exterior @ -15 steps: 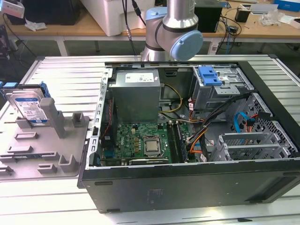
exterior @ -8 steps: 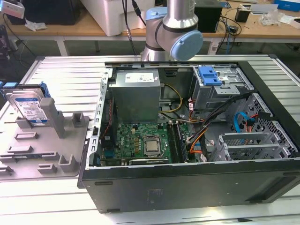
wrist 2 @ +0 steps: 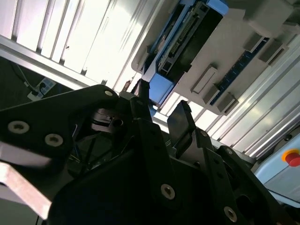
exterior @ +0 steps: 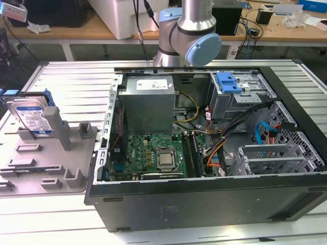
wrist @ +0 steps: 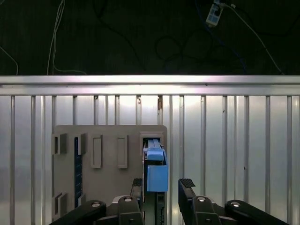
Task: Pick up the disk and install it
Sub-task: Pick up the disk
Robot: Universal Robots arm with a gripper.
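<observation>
The disk point(exterior: 31, 116), silver with a white-and-blue label and a blue frame, stands on edge in a grey holder plate point(exterior: 46, 158) at the exterior view's left. In the first wrist view I see the disk point(wrist: 157, 174) edge-on, in line with the gap of my gripper point(wrist: 161, 183). The gripper is open, its black fingers point(wrist: 186, 184) apart on either side and clear of the disk. In the second wrist view the gripper point(wrist 2: 161, 105) hangs some way from the disk point(wrist 2: 187, 33), not touching it.
An open computer case point(exterior: 204, 127) lies beside the holder, with a power supply, a motherboard, cables and a drive cage with a blue carrier point(exterior: 228, 81). My arm point(exterior: 191, 30) rises behind the case. A ribbed aluminium table point(wrist: 234, 140) carries everything.
</observation>
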